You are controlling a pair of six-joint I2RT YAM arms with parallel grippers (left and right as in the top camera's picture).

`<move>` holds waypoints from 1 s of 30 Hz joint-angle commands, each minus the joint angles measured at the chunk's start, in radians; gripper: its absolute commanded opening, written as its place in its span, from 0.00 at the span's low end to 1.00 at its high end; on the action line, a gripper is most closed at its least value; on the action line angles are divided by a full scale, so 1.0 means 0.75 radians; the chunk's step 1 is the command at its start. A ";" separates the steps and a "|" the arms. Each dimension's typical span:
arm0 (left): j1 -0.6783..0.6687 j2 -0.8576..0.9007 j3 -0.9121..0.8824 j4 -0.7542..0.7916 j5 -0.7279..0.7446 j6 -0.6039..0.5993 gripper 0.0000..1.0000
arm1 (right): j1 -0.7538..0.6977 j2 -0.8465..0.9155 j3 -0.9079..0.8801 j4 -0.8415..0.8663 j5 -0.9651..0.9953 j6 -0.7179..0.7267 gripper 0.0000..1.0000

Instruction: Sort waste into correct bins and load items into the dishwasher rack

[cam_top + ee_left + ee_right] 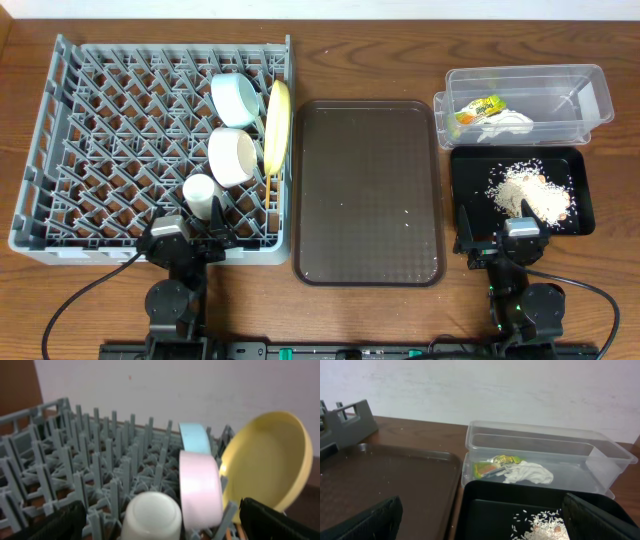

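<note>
Sorting + loading look done. Plate, bowls, cup in rack; wrapper, tissue in tub; crumbs in blk tray. L gripper, R gripper spread wide, empty, L still moving, R parked. Next: prob. nothing.

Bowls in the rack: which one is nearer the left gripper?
The white bowl, just behind the small white cup. The light blue bowl sits farther back, beyond it.

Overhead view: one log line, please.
rack: plate, blue bowl, white bowl, cup; tub: wrapper, tissue; black tray: crumbs; left gripper open; right gripper open
</note>
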 commanded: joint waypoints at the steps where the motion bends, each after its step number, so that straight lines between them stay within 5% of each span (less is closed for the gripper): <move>1: 0.009 -0.013 -0.008 -0.094 0.032 0.027 0.99 | -0.005 -0.009 -0.001 -0.007 -0.005 -0.015 0.99; 30: 0.009 -0.011 -0.008 -0.095 0.056 0.026 0.99 | -0.005 -0.009 -0.001 -0.007 -0.005 -0.015 0.99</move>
